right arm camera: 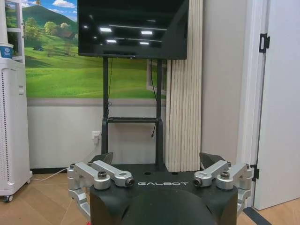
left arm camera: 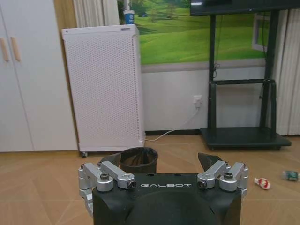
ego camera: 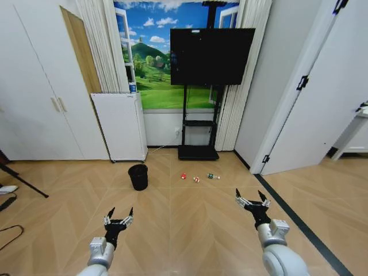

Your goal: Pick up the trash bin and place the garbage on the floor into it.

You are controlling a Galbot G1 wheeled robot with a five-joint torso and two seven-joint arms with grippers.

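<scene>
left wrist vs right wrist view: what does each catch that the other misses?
Left wrist view alone: the trash bin on the floor in front of the white perforated appliance, plus a red-and-white litter piece and a green bottle off to the side. The left gripper is open.

Right wrist view alone: the full TV screen, the pleated curtain and a white door. The right gripper is open.

Both: the landscape mural, the black TV stand, the appliance and the blue-and-white cup on it.
</scene>
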